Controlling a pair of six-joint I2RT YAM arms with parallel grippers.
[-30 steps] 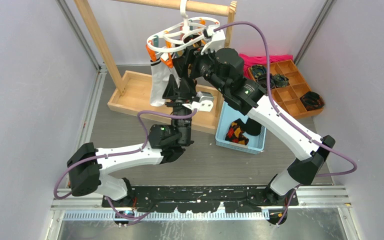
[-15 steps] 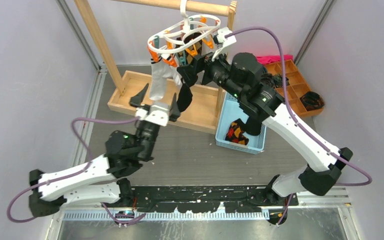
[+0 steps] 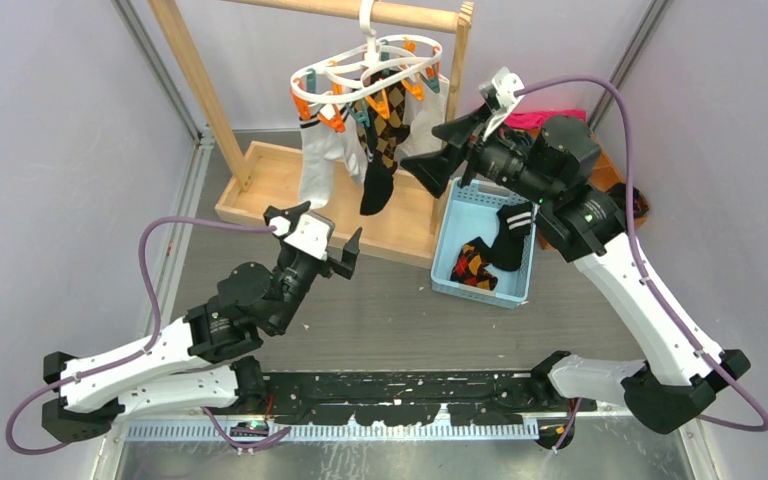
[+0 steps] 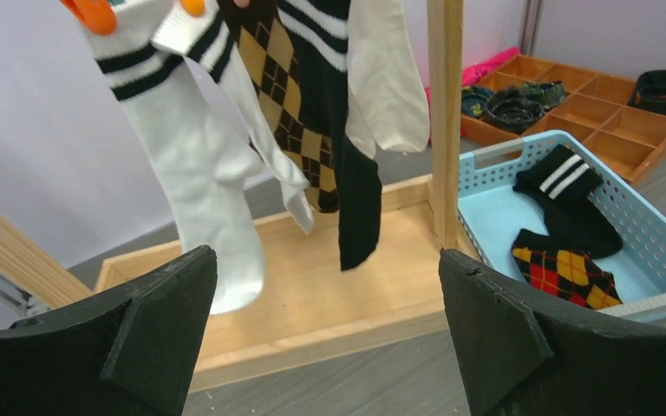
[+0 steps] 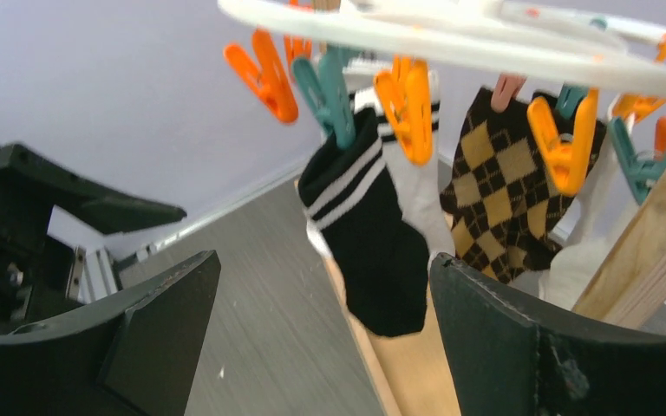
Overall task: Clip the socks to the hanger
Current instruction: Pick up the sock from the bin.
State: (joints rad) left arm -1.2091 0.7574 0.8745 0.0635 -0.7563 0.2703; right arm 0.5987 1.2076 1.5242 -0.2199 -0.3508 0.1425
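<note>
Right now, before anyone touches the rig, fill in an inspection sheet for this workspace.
Surface: grey table; a wooden rack base and a blue basket stand on it.
Job's things: one black striped sock hangs from a teal clip on the hanger; the second black striped sock lies in the basket.
Clutter: white socks and a hung argyle sock on the hanger; a loose argyle sock in the basket; an orange compartment tray with dark items.
Grippers: left gripper open, empty; right gripper open, empty.
Cables: purple cables loop off both arms; no snag seen.
Surroundings: pale walls; pink cloth behind the tray.
</note>
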